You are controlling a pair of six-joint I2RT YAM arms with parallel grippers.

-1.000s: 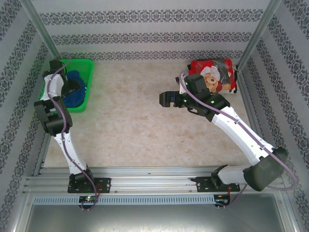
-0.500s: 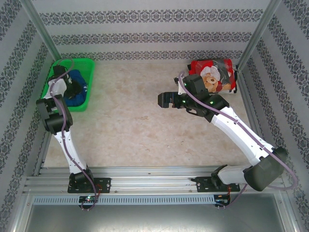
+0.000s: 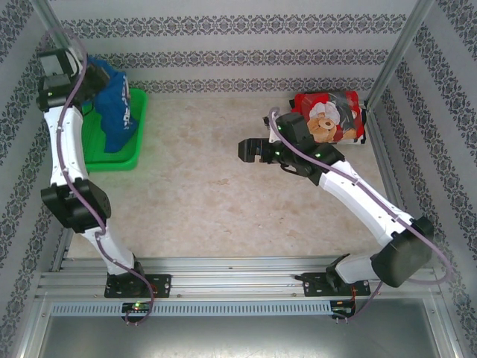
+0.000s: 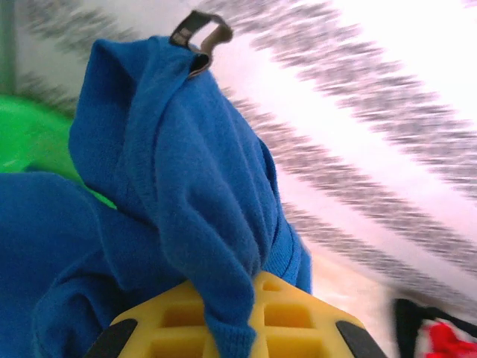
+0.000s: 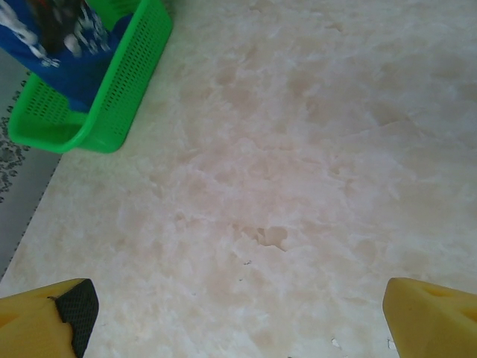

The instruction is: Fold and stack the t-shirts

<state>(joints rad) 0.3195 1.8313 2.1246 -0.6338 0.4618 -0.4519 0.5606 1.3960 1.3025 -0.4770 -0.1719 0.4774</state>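
Looking down on a pale marble-look tabletop (image 3: 201, 201) first, easily the biggest thing here, boxed in by walls (image 3: 246, 45) papered in dark floral stripes. Two metal posts (image 3: 399, 52) too, slanting up out of the far corners.

Next in size: a green plastic basket (image 3: 127, 153) parked in the far-left corner, tight against the left wall. Same basket top left from the right wrist camera.

Then the blue t-shirt (image 3: 115, 104), bunched up and lifted, dangling from the left end effector (image 3: 91, 80) with its lower end down inside the basket. White lettering readable as a smear from the right wrist camera, nothing sharper. No telling about contact between hem and basket floor. Basket's right wall standing between the hanging cloth and the open tabletop. Up close from the left wrist: blue fabric draped over the yellow fingers (image 4: 283, 317), clamped tight on the cloth, background all motion blur.

Smaller again: the red t-shirt (image 3: 335, 112) with the teddy-bear print, folded and lying flat in the far-right corner, close to the right post and well apart from the blue one. Near-left corner of it covered by the right arm (image 3: 350, 186) in the top view.

Last, the right end effector (image 3: 250, 151), hanging over mid-tabletop, pointed left toward the basket, spread wide and gripping nothing. Yellow fingertips (image 5: 428, 317) sitting in the bottom corners of its own view, just bare marble between them and the basket.
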